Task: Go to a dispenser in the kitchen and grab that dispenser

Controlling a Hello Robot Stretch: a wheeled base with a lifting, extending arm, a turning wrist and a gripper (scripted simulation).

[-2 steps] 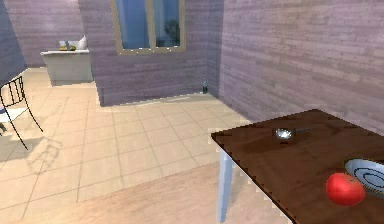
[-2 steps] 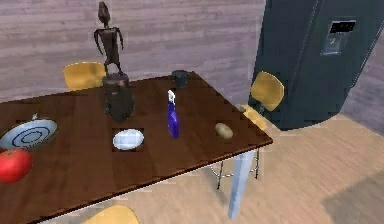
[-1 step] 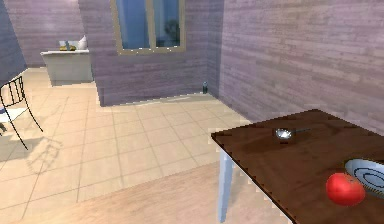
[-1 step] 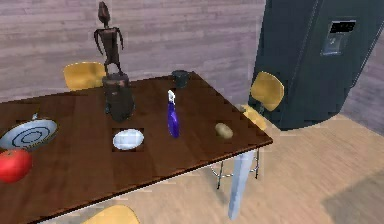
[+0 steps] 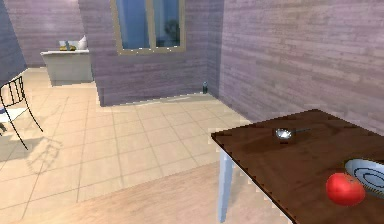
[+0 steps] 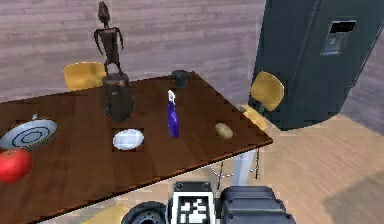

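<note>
- At the forward view's far left stands a dark wire chair on the pale tiled floor.
- Behind it, a pale counter sits against the back wall, with small things on top that are too small to name.
- Further right, a framed window is set in the purple plank wall.
- The corner of a dark wooden table on pale legs juts in from the right. On it are a small metal bowl, then a red fruit, with a blue-ringed bowl just beside it.
- In the arm side view the same table runs across the picture, with the red fruit and the blue-ringed bowl at its left end.
- A yellow chair stands behind the far edge.
- Next come a tall dark figure statue and, below it, a dark jug. I cannot tell whether the one stands on the other.
- A little white dish lies near the middle.
- The dispenser, a blue bottle with a pale top, stands upright just right of the dish.
- A dark cup is at the far edge, and a brownish lump lies right of the dispenser.
- A second yellow chair is tucked at the table's right end, before a big dark fridge.
- The gripper is low at the bottom edge, well short of the dispenser. I cannot tell how its jaws stand or whether it holds anything.
</note>
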